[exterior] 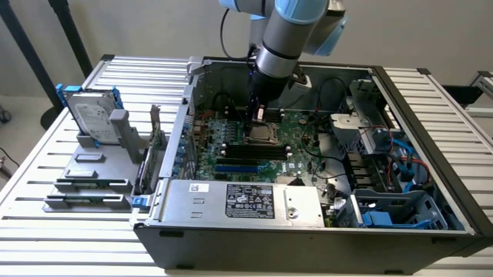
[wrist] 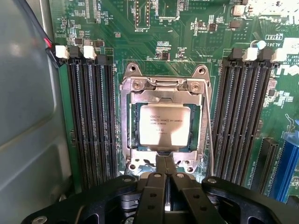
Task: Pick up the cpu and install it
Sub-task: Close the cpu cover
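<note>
Claw (wrist: 166, 159) w/ fingers pressed together, tips poised just over the socket (wrist: 163, 91) mid mobo (exterior: 231, 141). Cpu (wrist: 164, 124) lies flat inside the socket's metal frame, silver top up. Tips sit at one edge of it; touching or not, can't tell. Black RAM slots (wrist: 91, 116) flank the socket on both sides. PC case (exterior: 308, 236) lies open on the bench (exterior: 46, 231). Hard drive (exterior: 91, 118) in blue bracket stands at the exterior view's left, well apart.

Robotics lab: open PC case (exterior: 308, 247) on slatted alu bench (exterior: 69, 245)
</note>
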